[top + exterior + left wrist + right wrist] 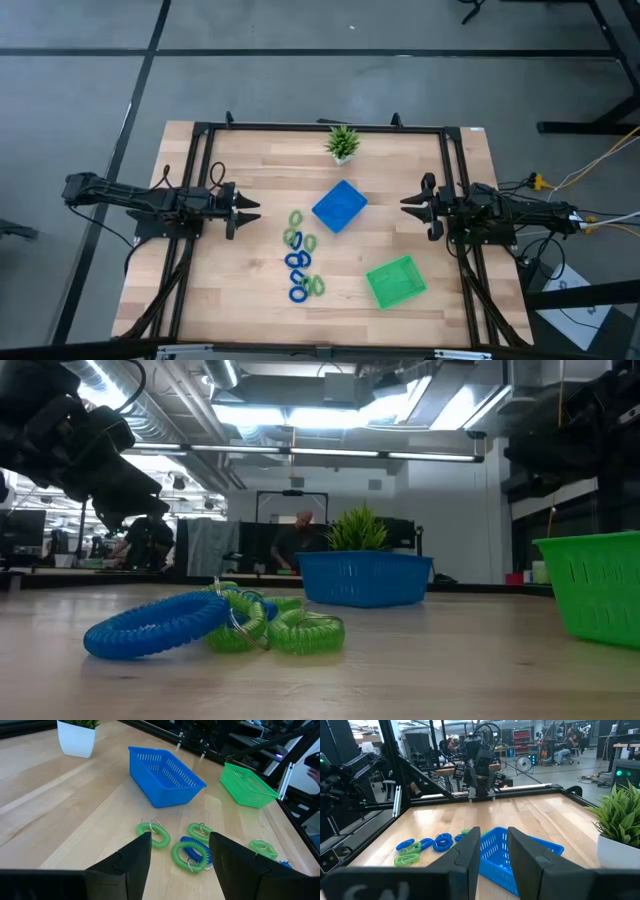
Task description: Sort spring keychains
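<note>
Several small coiled spring keychains, blue and light green, lie in a loose cluster (300,262) on the wooden table, left of centre. In the low view a blue one (160,625) lies beside green ones (290,630). A blue square tray (340,206) stands behind the cluster, and a green square tray (396,281) stands near the front right. My left gripper (248,212) hovers open left of the cluster, and its wrist view shows green keychains (154,832) beyond its fingers. My right gripper (408,206) hovers right of the blue tray (520,855), open by a narrow gap with nothing in it.
A small potted plant (343,143) stands at the table's far edge, behind the blue tray. A black frame (320,128) runs along the far edge and down both sides. Bare wood lies between the two trays and along the front edge.
</note>
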### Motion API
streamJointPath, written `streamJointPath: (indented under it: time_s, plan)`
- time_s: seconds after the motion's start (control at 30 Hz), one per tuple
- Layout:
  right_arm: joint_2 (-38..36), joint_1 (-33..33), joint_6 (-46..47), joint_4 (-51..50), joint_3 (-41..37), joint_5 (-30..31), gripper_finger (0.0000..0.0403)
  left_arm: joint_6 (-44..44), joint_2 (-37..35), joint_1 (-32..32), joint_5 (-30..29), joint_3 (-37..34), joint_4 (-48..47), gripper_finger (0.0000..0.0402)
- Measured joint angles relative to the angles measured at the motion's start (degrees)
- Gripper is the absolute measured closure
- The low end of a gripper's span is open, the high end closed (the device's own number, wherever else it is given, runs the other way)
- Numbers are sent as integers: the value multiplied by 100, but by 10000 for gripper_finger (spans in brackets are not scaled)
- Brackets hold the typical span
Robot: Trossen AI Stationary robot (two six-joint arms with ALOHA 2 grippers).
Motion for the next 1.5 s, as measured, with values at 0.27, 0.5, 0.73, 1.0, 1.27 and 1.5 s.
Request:
streamJointPath:
  time_s: [0.27, 0.5, 0.73, 1.0, 1.27, 1.5]
  plan:
    - [1, 0, 0, -1, 1, 0, 305, 1, -2, -1, 0, -1, 1, 208]
    - [85, 1, 1, -533, 534, 1, 305, 1, -2, 0, -1, -1, 2, 208]
    - [899, 2, 1, -2141, 1911, -1, 305, 1, -2, -1, 0, -1, 0, 208]
    - [2732, 2, 1, -3012, 3310, -1, 305, 1, -2, -1, -1, -1, 2, 208]
    - [4860, 135, 1, -3013, 4114, 12, 305, 0, -2, -1, 0, 1, 0, 208]
    - [6518, 646, -1, -2731, 4682, 4, 305, 0, -2, -1, -1, -1, 0, 208]
